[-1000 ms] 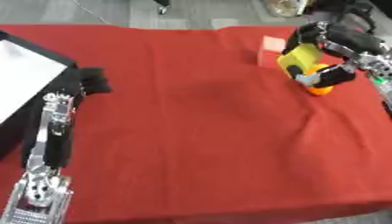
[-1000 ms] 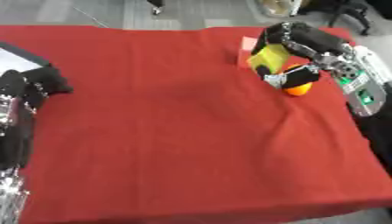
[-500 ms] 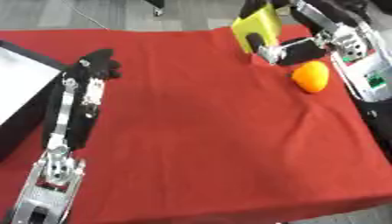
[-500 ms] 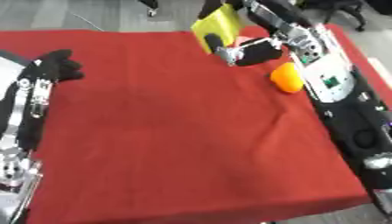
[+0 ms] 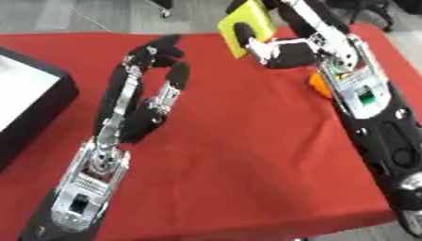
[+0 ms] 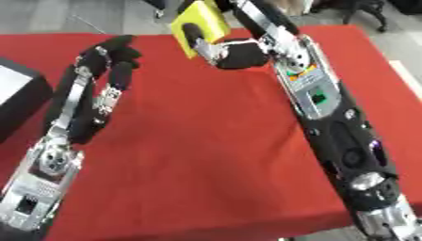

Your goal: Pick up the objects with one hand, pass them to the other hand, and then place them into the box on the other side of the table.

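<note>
Right hand (image 5: 284, 49) curled round the yellow block (image 5: 246, 24), held aloft over the desk's (image 5: 247, 141) far edge. Left hand (image 5: 157, 56) open, fingers curved, just left of the block and below. Box (image 5: 33, 101) at left edge.

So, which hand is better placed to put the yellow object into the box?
The left hand: the box lies on its side, and it reaches open toward the yellow object, which the right hand holds up.

Red tablecloth (image 5: 247, 155) — matt fabric; yellow block (image 6: 199, 24) — matt, smooth.
</note>
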